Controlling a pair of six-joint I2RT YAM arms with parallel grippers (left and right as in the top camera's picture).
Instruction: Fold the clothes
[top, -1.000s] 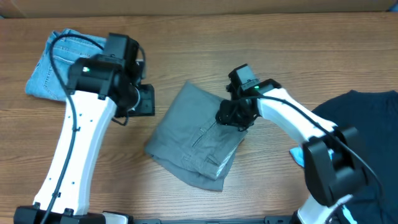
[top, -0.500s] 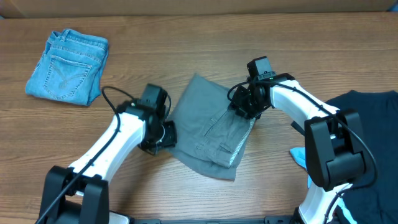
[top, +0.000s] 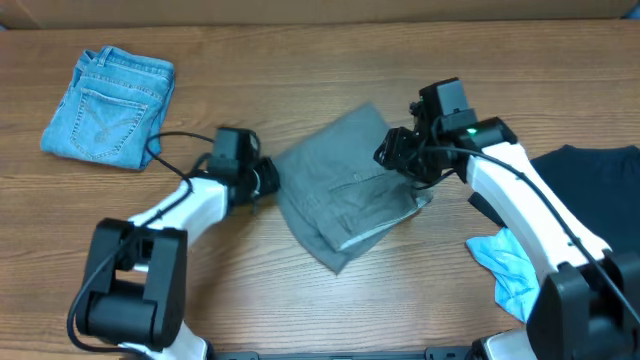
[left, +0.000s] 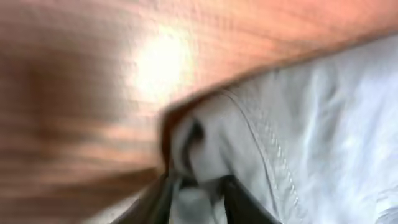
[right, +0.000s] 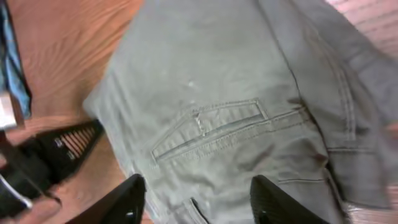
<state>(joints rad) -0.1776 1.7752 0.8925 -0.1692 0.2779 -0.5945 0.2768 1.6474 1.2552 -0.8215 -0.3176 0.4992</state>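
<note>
Grey shorts (top: 345, 195) lie folded mid-bench (top: 300, 60) as a skewed block, with corners at roughly 1 and 7 o'clock. A pale inner layer shows along the 5 o'clock edge.

Left pincer (top: 265, 180) is low on the bench at the shorts' 9 o'clock edge. The left wrist view is blurred, but its fingers (left: 244, 200) stand close together with a bunched fold of grey fabric between them; it is not yet pinching the shorts' edge. A stitched seam runs just beside the fingers.

Right pincer (top: 400, 155) is at the shorts' 1–2 o'clock corner. In the right wrist view its jaws are spread wide above the fabric. The welt pocket (right: 211, 127) lies flat just ahead of the fingertips. Cannot tell whether the tips touch the cloth. The same view shows the left pincer at the far edge of the shorts.

Other items:
- Jeans (top: 110, 105) are folded at the bench's 10 o'clock corner, well apart from the shorts.
- Navy shirt (top: 590, 185) is at the 3 o'clock edge, partly under the right arm.
- Light-blue cloth (top: 510, 265) is crumpled at 4 o'clock, touching the shirt.
</note>
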